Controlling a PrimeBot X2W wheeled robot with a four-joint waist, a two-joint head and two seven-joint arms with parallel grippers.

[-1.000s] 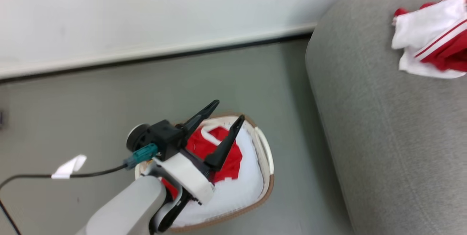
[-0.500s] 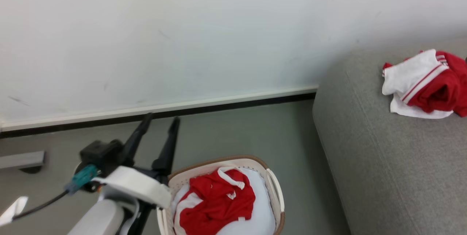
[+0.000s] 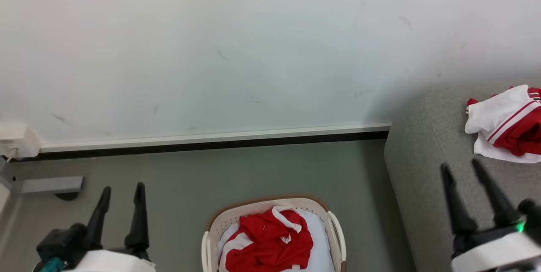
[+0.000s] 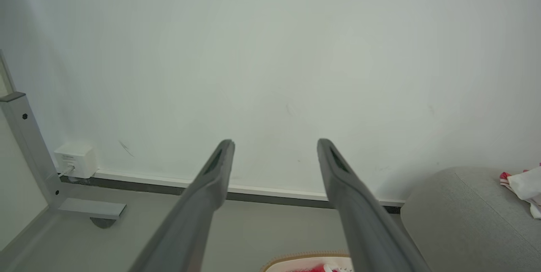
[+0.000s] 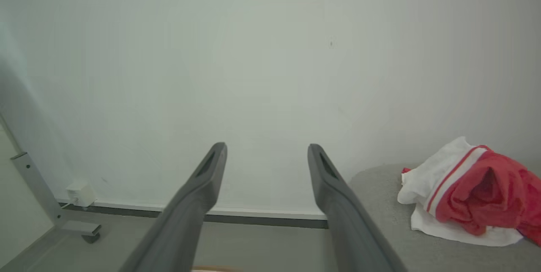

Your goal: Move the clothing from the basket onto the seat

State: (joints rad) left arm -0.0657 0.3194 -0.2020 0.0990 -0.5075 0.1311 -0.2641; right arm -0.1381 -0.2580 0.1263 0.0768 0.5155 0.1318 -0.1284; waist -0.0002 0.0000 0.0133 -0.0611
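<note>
Hovering empty beside the basket [image 3: 266, 199], your left claw [image 3: 122, 188] has its fingers spread, pointing toward the wall [image 3: 253, 52]; your right claw [image 3: 460, 165], also spread, shows against the seat's [image 3: 422, 158] rounded end; one red-and-white garment [image 3: 266, 242] lies crumpled in the basket on a pale liner [image 3: 322, 242]; a second garment [image 3: 503, 124] lies on the seat. Reach down carelessly and you may pinch the liner too, or hook the rim and tip the basket; a shallow pinch could let loose cloth slip.
</note>
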